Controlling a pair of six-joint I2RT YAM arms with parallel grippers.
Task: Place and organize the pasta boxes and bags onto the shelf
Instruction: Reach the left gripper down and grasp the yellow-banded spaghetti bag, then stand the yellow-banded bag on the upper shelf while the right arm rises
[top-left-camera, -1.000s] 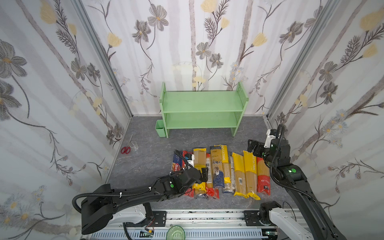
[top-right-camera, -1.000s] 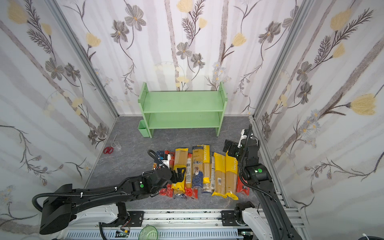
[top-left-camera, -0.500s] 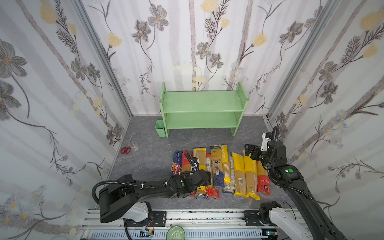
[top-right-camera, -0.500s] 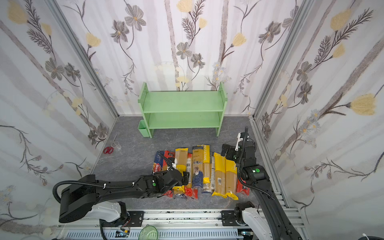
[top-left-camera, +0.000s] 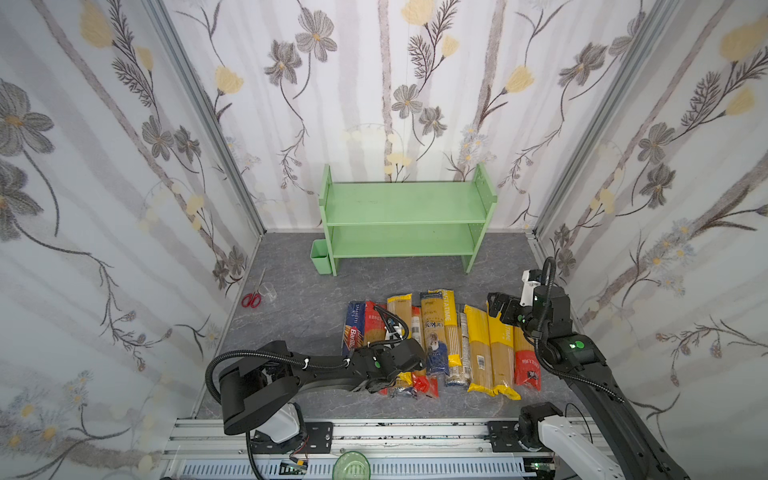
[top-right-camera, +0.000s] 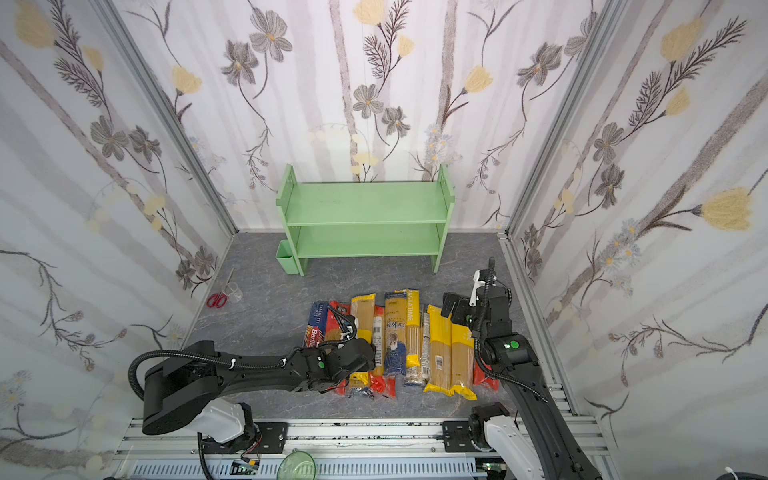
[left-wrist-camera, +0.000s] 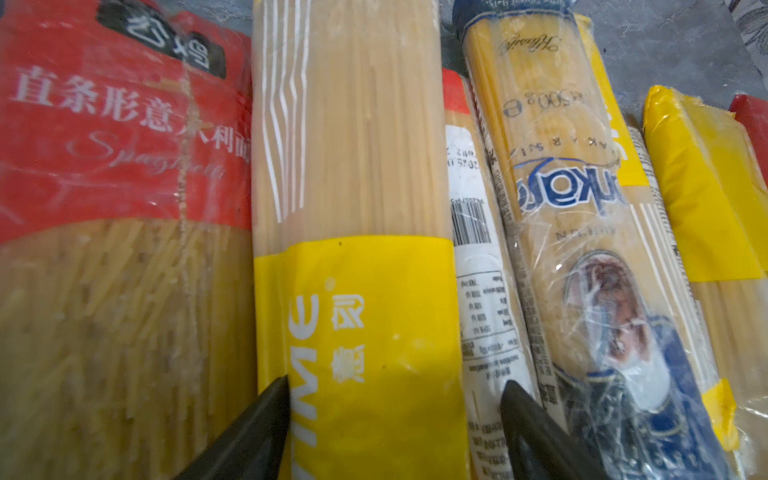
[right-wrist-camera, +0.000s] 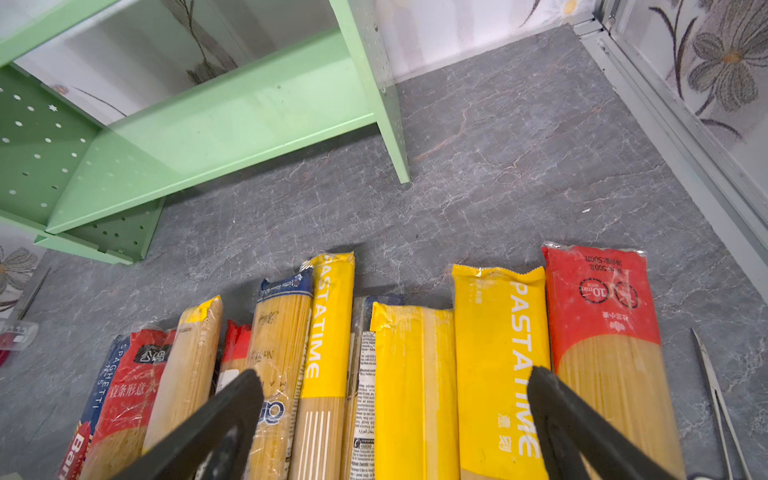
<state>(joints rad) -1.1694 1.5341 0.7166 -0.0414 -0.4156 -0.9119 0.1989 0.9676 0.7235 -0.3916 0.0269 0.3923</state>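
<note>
The left gripper (left-wrist-camera: 395, 395) has come down. Its jaws, still apart, are closing round the yellow bag (left-wrist-camera: 365, 324) between them, so a pickup looks to be starting. The right gripper (right-wrist-camera: 395, 378) has its jaws wide apart.

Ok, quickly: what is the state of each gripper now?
Left gripper: open, jaws astride the yellow-banded pasta bag, not yet closed on it.
Right gripper: open, holding nothing.
</note>
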